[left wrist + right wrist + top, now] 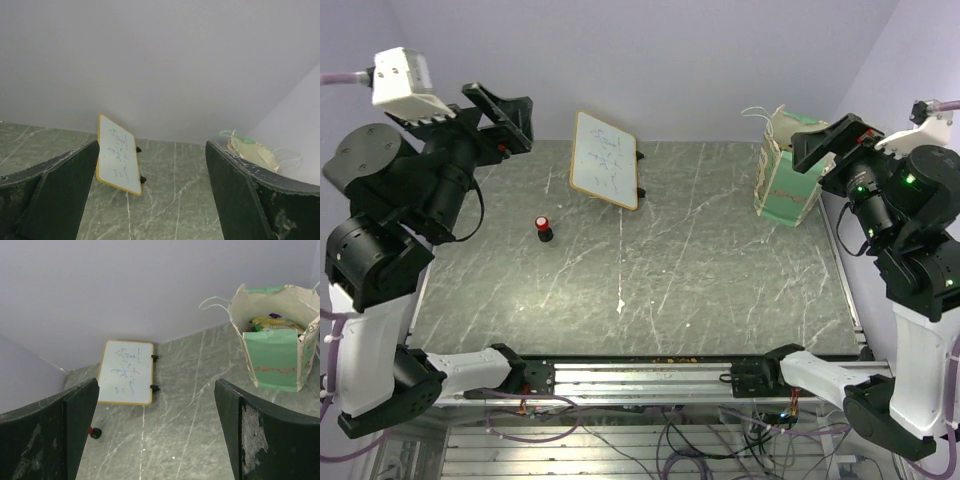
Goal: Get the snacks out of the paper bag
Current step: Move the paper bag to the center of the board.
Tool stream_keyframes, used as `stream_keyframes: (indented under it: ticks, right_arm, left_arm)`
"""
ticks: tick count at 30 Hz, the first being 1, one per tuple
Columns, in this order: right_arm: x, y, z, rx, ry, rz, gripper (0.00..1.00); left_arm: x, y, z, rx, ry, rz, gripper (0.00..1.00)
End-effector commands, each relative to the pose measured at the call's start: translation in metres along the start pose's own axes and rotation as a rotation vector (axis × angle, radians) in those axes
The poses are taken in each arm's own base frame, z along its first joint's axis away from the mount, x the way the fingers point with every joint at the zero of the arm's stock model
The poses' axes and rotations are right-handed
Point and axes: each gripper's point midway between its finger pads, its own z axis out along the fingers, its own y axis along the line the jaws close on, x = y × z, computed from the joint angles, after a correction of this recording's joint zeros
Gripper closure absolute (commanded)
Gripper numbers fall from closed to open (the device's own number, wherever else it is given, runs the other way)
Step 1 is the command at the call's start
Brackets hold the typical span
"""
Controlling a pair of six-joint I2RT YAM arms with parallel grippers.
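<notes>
Holds left jaws and right jaws spread wide and empty, raised clear, seemingly ready to reach. Finds paper bag (pixel 272 360) upright ahead-right of the right jaws, mouth up giving top access to snacks (pixel 272 324) inside, none out yet.

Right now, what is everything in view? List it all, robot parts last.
bag: one, cream with a mint-green band, upright at the table's far right
snacks: several, count unclear, green, yellow and purple, inside the bag
board: one, white with a wood frame, tilted at far centre-left
cylinder: one, red and black, in front of the board
table: one, grey marbled
left tool: one, black, open, empty, raised at the left
right tool: one, black, open, empty, raised beside the bag
</notes>
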Motion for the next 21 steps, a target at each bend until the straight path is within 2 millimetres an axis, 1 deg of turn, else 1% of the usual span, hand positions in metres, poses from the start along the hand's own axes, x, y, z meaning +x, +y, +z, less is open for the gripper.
stream_keyframes:
  ticks: [1, 6, 10, 16, 19, 21]
  right_arm:
    - [0.015, -0.008, 0.012, 0.042, 0.045, -0.022, 0.0]
    - [0.031, -0.014, 0.033, 0.088, 0.087, -0.059, 0.0]
    - [0.05, -0.02, 0.059, 0.13, 0.125, -0.097, 0.0]
    - [0.084, -0.033, 0.116, 0.208, 0.188, -0.173, 0.0]
    - [0.101, -0.037, 0.153, 0.214, 0.211, -0.224, 0.0]
    - [0.111, -0.045, 0.177, 0.231, 0.231, -0.255, 0.0]
  left_arm:
    - [0.031, -0.009, 0.012, 0.013, 0.08, 0.038, 0.02]
    - [0.065, -0.017, 0.033, 0.035, 0.163, 0.052, 0.03]
    - [0.099, -0.017, 0.054, 0.04, 0.247, 0.066, 0.05]
    - [0.152, -0.006, 0.091, 0.03, 0.397, 0.065, 0.07]
    - [0.177, 0.002, 0.111, 0.029, 0.467, 0.04, 0.06]
    - [0.191, 0.006, 0.121, 0.03, 0.51, 0.031, 0.05]
